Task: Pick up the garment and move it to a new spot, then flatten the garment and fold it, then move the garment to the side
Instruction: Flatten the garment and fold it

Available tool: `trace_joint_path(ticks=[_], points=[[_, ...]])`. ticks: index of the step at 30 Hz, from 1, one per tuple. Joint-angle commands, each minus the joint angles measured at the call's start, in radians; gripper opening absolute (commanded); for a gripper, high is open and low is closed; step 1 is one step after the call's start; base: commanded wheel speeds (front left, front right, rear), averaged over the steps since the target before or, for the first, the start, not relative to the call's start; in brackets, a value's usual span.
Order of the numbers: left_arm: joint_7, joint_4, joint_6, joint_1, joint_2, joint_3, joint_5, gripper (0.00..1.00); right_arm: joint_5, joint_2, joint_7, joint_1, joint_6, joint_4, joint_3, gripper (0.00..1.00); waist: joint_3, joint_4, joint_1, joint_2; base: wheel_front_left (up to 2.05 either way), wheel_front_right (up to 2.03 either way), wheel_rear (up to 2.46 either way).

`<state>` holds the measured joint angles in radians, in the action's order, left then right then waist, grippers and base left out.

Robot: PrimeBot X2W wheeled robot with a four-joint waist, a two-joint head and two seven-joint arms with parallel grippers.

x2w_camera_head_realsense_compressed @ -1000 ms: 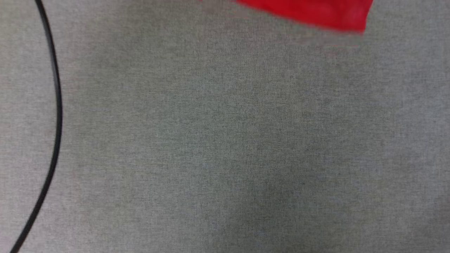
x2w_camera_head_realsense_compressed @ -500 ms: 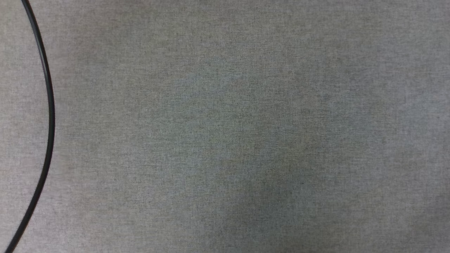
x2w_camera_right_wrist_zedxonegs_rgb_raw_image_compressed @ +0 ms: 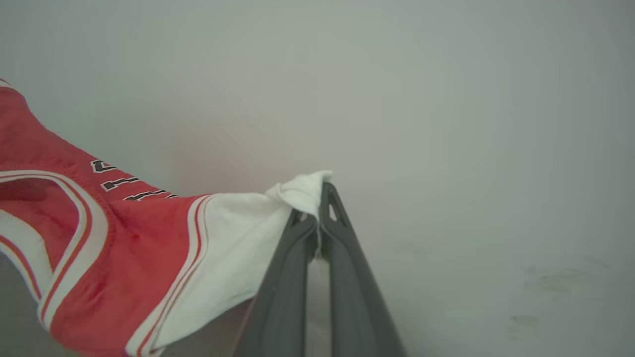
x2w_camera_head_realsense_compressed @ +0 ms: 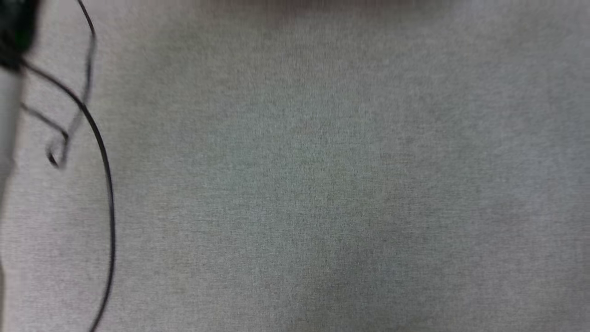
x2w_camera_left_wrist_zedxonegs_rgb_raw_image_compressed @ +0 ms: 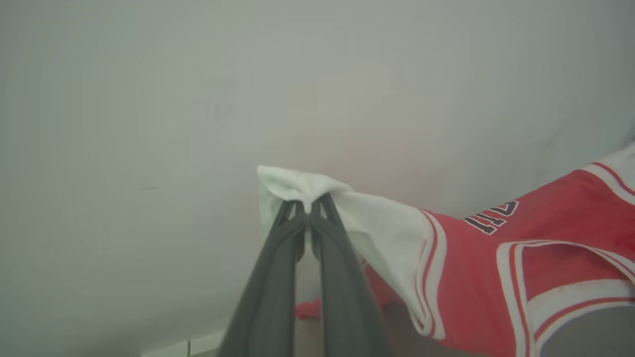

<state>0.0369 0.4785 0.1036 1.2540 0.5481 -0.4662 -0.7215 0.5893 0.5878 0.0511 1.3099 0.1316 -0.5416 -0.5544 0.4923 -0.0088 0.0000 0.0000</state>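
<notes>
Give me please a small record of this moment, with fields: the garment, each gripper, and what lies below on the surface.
garment: red jersey, white sleeves, striped trim, black lettering partly visible
left gripper: shut on a white sleeve, at its end
right gripper: shut on the other white sleeve, at its end
garment state: held by both sleeves, not folded
surface: grey fabric
other item: black cable, at the head view's left

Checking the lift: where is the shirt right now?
In both wrist views the shirt hangs between the grippers: left gripper pinches one white sleeve, right gripper the other.
</notes>
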Motion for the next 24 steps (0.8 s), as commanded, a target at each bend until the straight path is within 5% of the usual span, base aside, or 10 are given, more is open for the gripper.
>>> trace_joint_path(ticks=[1, 10, 24], points=[[0.013, -0.011, -0.008, -0.038, -0.001, 0.005, -0.011, 0.0, 0.002, 0.003, 0.008, -0.037, -0.002, 0.006, -0.002, 0.0, -0.036, 0.004, 0.0, 0.0, 0.0, 0.0, 0.0], [0.071, -0.183, -0.113, -0.449, 0.029, 0.009, -0.066, 0.0, -0.005, -0.01, 0.048, -0.401, -0.002, 0.087, 0.026, 0.0, -0.173, 0.012, 0.0, 0.0, 0.0, 0.0, 0.0], [0.116, -0.415, -0.284, -1.015, 0.081, 0.045, -0.173, 0.0, -0.066, -0.085, -0.026, -0.994, -0.002, 0.255, 0.258, 0.0, -0.353, 0.015, 0.0, 0.0, 0.0, 0.0, 0.0]])
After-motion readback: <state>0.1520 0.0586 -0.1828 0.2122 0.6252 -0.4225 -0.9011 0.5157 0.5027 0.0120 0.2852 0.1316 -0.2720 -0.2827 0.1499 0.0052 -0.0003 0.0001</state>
